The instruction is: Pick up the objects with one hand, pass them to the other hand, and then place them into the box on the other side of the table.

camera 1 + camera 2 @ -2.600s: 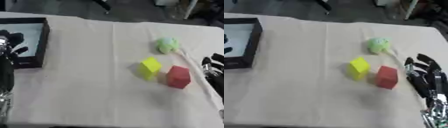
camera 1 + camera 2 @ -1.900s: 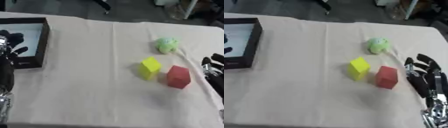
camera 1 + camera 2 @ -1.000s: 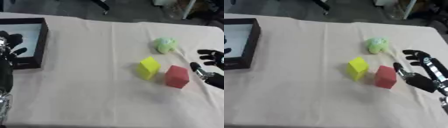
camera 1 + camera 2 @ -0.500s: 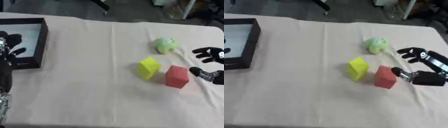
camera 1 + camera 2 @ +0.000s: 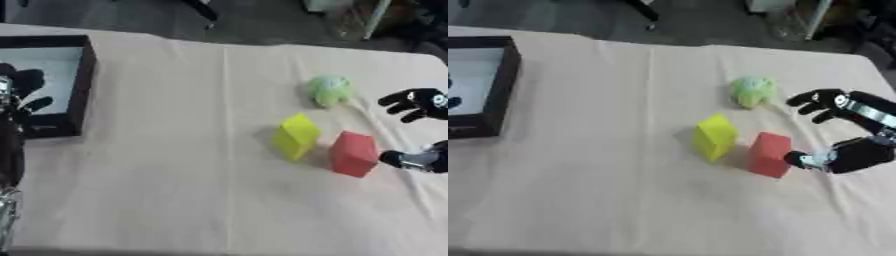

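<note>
My right hand is in from the right edge, spread wide and holding nothing. Fingers fan out toward the green object, thumb tip sits just beside the red block's right face; can't tell if it's touching.

Red block stands on the surface, right of centre. Yellow block is just beside it on the left, tilted a bit, with a narrow gap between them. Pale green roundish object lies further back, apart from both blocks, near my fingertips but not touched.

Left hand shows at the left edge, fingers up and relaxed, nothing in it. It overlaps the black box in the left eye view. Box sits at the far-left side of the surface, light interior, well apart from the three objects.

Cream cloth covers the surface, with a fold line running front to back near the middle.
</note>
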